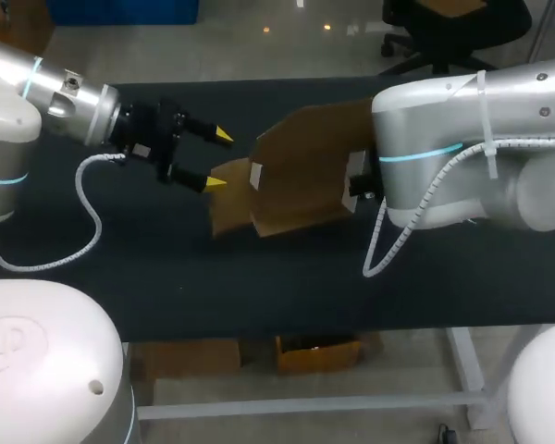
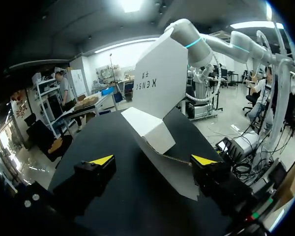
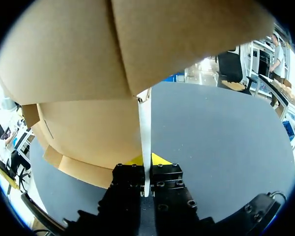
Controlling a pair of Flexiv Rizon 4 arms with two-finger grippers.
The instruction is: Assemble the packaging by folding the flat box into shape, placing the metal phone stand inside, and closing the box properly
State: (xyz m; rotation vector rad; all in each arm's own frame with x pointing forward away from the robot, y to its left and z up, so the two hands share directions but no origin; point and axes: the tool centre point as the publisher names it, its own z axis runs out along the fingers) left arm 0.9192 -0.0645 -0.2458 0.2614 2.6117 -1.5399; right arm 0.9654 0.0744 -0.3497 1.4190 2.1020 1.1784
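Black table [image 1: 259, 287]; box [image 1: 301, 171] brown inside, white outside; left gripper [image 1: 218, 159] black, yellow tips; right arm [image 1: 462, 157] silver, cyan ring.

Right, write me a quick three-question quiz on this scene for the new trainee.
1. True or false: the left arm has its jaws shut on the box.
2. What is gripping the box? A: the jaws of the right arm. B: the jaws of the left arm. C: a person's hand.
3. Short answer: is the phone stand visible in any view?
Key: 1 false, those jaws stand open. 2 A, they are shut on the edge of a panel. 3 no.
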